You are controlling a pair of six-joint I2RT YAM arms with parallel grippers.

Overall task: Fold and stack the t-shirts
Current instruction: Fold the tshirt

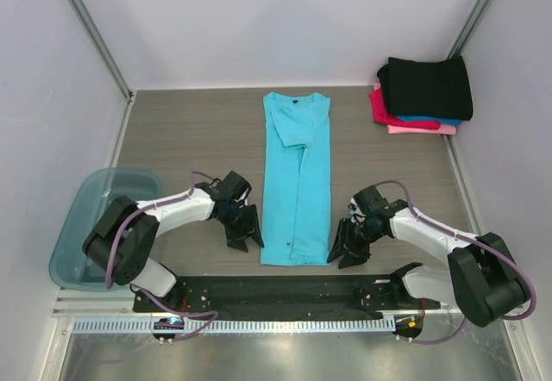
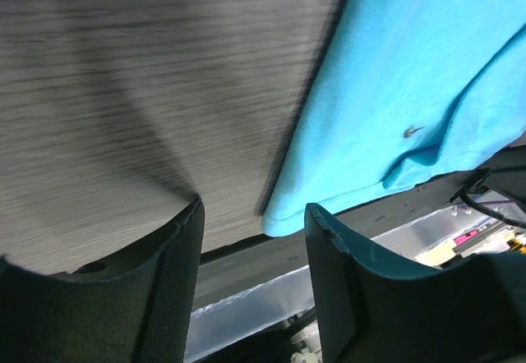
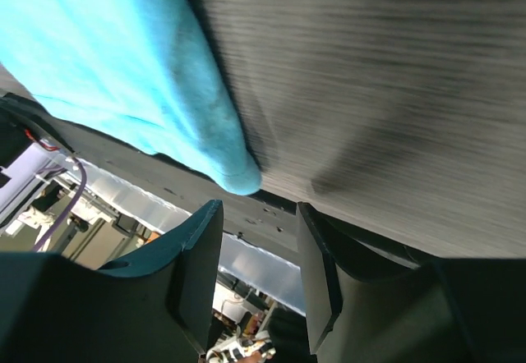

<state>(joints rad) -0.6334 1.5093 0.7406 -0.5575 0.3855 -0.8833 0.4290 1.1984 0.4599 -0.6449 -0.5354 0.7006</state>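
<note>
A bright turquoise t-shirt (image 1: 297, 178) lies folded lengthwise into a long strip in the middle of the table, collar at the far end. My left gripper (image 1: 244, 233) sits low beside its near left corner, open, with nothing between the fingers. In the left wrist view that corner (image 2: 283, 215) lies just ahead of the gripper (image 2: 253, 211). My right gripper (image 1: 349, 247) is at the near right corner, also open and empty. The right wrist view shows that corner (image 3: 238, 174) just beyond the gripper (image 3: 259, 209). A stack of folded t-shirts (image 1: 427, 88), black over blue and pink, rests at the back right.
A translucent blue-grey plastic bin (image 1: 103, 226) stands at the near left edge. A black base plate (image 1: 276, 293) with a metal rail runs along the front, close in front of the shirt's near hem. White walls enclose the table on three sides.
</note>
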